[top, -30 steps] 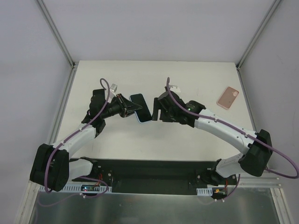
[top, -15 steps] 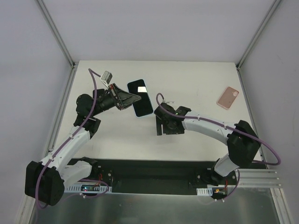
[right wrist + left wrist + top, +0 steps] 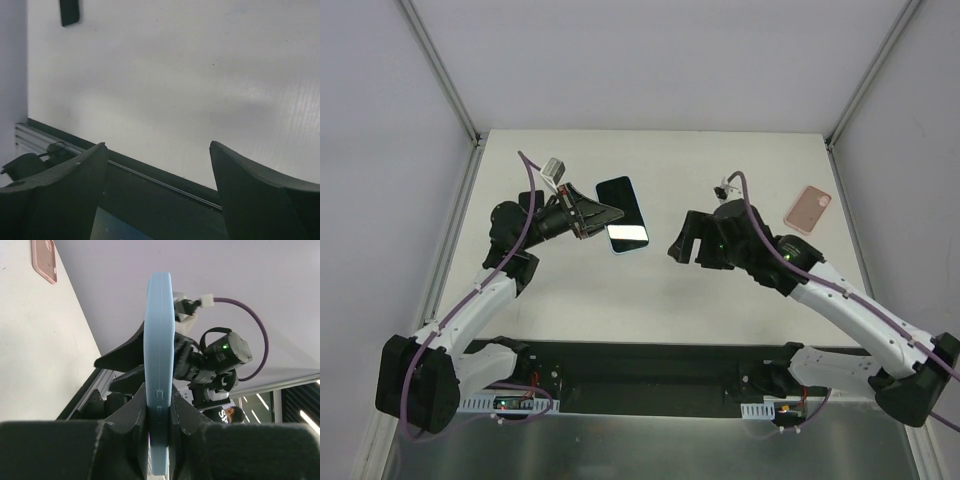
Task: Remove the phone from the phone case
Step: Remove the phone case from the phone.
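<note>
The phone in its light-blue case is held above the table, screen up in the top view. My left gripper is shut on its left long edge. In the left wrist view the case stands edge-on between my fingers, its side buttons showing. My right gripper is open and empty, a short way to the right of the phone and apart from it. In the right wrist view its fingers frame bare white table and part of the black base rail.
A pink case-like slab lies flat at the back right of the table; it also shows in the left wrist view. The black base rail runs along the near edge. Walls close in the table on three sides.
My right arm has swung up and to the right, away from the phone, its gripper open. My left gripper has kept hold of the phone and turned it slightly.
</note>
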Motion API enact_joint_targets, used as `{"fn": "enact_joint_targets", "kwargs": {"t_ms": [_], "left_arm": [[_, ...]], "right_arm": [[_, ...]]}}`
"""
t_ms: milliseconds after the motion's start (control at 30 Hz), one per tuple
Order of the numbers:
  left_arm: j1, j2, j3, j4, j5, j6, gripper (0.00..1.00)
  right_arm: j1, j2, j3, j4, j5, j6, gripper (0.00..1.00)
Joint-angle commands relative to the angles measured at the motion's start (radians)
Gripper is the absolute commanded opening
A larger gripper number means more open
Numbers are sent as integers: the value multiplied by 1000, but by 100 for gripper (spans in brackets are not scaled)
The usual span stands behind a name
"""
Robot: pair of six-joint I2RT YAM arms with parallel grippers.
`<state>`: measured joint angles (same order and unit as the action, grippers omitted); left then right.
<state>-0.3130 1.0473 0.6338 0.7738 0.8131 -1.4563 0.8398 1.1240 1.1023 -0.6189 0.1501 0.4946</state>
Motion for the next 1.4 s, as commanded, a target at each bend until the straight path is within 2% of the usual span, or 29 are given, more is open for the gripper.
{"fn": "enact_joint_targets", "kwargs": {"t_ms": [0,133,333,1367], "left_arm": [[5,3,9,137,24,-29,0],[5,11,9,142,27,-29,0],[5,20,6,148,24,-30,0],[5,43,12,163,27,-32,0]], "right_arm": [[-27,-73,-18,129,-141,22,85],[-28,-92,-10,186,-247,36,85],[-28,-101,-1,212,-287,42,85],[-41,-63,65,225,-293,15,85]]}}
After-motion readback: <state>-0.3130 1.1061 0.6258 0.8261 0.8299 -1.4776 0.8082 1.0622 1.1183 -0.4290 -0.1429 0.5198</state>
